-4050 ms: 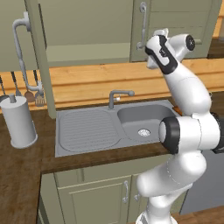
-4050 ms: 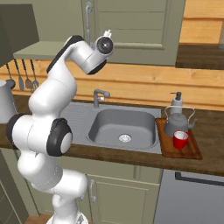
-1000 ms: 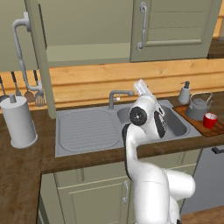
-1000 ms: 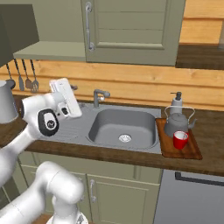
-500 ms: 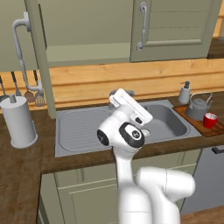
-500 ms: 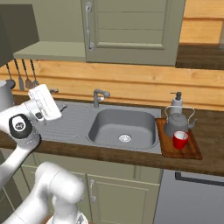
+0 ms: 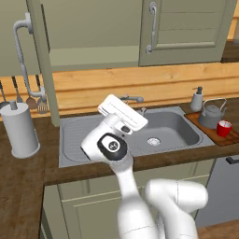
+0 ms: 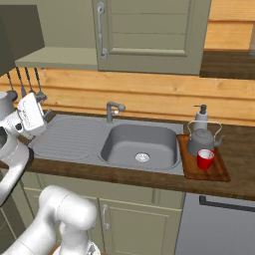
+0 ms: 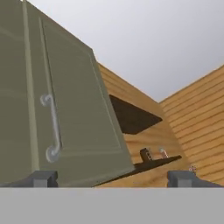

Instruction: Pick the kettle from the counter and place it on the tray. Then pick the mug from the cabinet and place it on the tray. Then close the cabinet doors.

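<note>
The grey kettle (image 8: 201,137) and the red mug (image 8: 204,159) both stand on the reddish-brown tray (image 8: 219,173), right of the sink; they also show as kettle (image 7: 211,115), mug (image 7: 224,127) and tray (image 7: 229,138). The cabinet's right door (image 8: 149,35) is shut, its handle (image 8: 102,31) on its left edge. The left door (image 7: 41,56) stands swung out, baring the pale green shelf (image 7: 93,59). My white hand (image 7: 122,115) hangs low over the drainboard, far left of the tray. My gripper (image 9: 111,179) is open and holds nothing, its fingertips (image 9: 41,178) wide apart below a panelled door (image 9: 78,109).
A steel sink (image 8: 142,144) with a tap (image 8: 113,109) sits in the dark wooden counter (image 8: 239,189). A soap bottle (image 8: 200,115) stands behind the kettle. A tall grey-white cylinder (image 7: 19,129) is at the far left, under hanging utensils (image 7: 29,95).
My arm has swung down from beside the right door's handle and across to the left, over the drainboard. The kettle, mug, tray and doors have not moved.
</note>
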### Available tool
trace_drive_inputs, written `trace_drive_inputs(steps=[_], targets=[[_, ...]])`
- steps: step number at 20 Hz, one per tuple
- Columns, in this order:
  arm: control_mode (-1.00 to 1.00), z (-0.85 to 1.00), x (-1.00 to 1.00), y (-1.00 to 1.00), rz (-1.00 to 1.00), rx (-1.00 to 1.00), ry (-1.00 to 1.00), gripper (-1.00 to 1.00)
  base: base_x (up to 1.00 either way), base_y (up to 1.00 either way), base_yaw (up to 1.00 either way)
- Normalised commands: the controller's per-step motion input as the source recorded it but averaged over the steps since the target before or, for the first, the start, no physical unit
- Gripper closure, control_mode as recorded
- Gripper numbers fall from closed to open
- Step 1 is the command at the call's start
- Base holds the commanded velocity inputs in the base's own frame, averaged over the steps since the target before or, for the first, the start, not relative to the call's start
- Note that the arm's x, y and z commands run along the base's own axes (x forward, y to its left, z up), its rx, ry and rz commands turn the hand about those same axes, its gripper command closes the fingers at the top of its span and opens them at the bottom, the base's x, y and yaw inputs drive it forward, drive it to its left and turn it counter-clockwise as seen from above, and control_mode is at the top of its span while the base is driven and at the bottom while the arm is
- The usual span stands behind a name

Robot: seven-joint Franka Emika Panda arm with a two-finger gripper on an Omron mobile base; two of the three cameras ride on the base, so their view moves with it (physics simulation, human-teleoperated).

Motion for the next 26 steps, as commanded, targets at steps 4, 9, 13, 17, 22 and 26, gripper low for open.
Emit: trace_drive_inputs(steps=[4, 9, 13, 17, 22, 26], targets=[[-1.0, 0.0, 0.0, 0.77, -0.18, -0.26, 0.04, -1.0, 0.0, 0.0, 0.0], [-1.0, 0.06, 0.0, 0.77, -0.17, -0.18, 0.04, -1.0, 0.0, 0.0, 0.0], [-1.0, 0.05, 0.0, 0.71, -0.15, -0.16, 0.08, -1.0, 0.0, 0.0, 0.0], [-1.0, 0.18, -0.01, 0.66, -0.15, -0.12, 0.07, -1.0, 0.0, 0.0, 0.0], [-1.0, 0.1, 0.0, 0.71, -0.1, -0.11, 0.16, -1.0, 0.0, 0.0, 0.0], [-1.0, 0.05, 0.0, 0.52, -0.06, -0.05, 0.18, -1.0, 0.0, 0.0, 0.0]])
